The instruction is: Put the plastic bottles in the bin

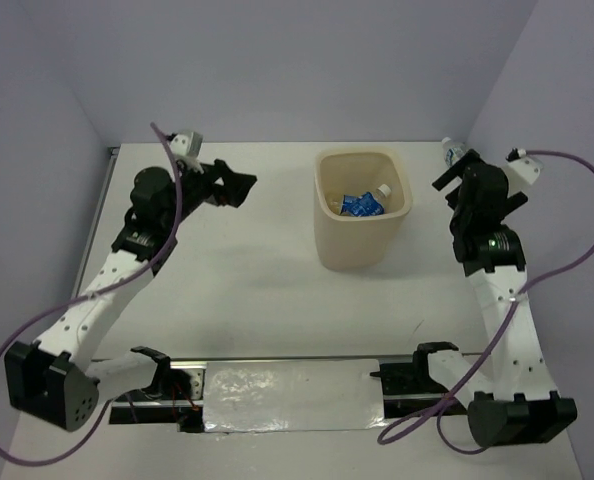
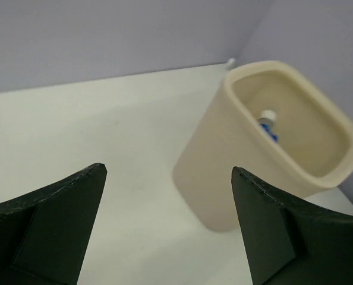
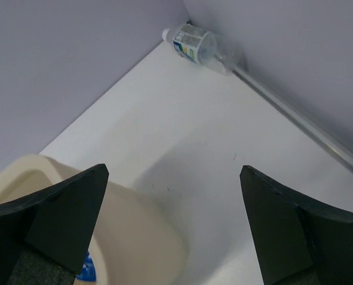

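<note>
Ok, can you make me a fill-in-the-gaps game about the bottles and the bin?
1. The bottles inside the bin have labels coloured ___.
2. One more bottle is not in the bin yet; it lies by the wall in the far ___ corner of the table.
3. The left gripper and the right gripper are both ___ and hold nothing.
Missing words: blue; right; open.
</note>
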Tool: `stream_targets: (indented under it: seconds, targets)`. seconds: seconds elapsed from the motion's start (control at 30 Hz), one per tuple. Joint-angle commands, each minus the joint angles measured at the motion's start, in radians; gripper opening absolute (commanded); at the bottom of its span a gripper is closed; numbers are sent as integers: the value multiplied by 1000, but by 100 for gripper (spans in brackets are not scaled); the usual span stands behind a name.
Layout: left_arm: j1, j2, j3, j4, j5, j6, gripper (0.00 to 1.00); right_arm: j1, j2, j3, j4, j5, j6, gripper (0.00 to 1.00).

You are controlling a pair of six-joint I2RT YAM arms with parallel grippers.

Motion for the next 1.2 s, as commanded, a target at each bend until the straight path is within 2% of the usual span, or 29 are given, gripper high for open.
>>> stream_targets:
  seconds: [0.0,0.1,0.17,0.2,0.3,0.37,0.4,0.5,0.57,0.6,0.7,0.8,0.9,1.03,1.17]
  targets:
    - [43,-111,-121,-28,-190,30,99,-15,144,154,-59,39,-65,100]
    - [70,-162,-172,-93,-246,34,99,-20,263,255,-49,-10,-76,100]
    - [89,-173,-192,-121,-262,28,99,-75,320,300,-21,-60,-67,100]
    - [95,-170,-197,-127,-266,30,99,-110,387,318,4,-150,-65,100]
    - [113,-144,-204,-131,-266,28,99,-154,519,409,44,-284,-44,100]
    - [125,-123,-192,-136,-257,27,99,-153,559,423,94,-303,-36,100]
    - [129,-98,-182,-136,-241,22,99,-152,573,412,189,-317,-44,99]
    - [138,-51,-169,-127,-220,15,99,-144,596,303,422,-294,-76,99]
    - [142,-29,-155,-143,-211,13,99,-119,609,216,574,-175,-162,99]
    - [144,-14,-142,-151,-213,16,99,-113,621,203,594,-124,-194,100]
    - [147,6,-131,-160,-205,18,99,-115,705,228,619,11,-301,100]
    - [148,13,-128,-159,-191,13,99,-116,811,301,625,70,-445,100]
    - [148,11,-126,-162,-191,14,99,-119,905,347,647,30,-600,100]
    - [148,13,-109,-191,-228,28,99,-121,1039,476,559,-45,-784,100]
    - [148,16,-97,-199,-248,36,99,-136,1174,623,432,-44,-855,100]
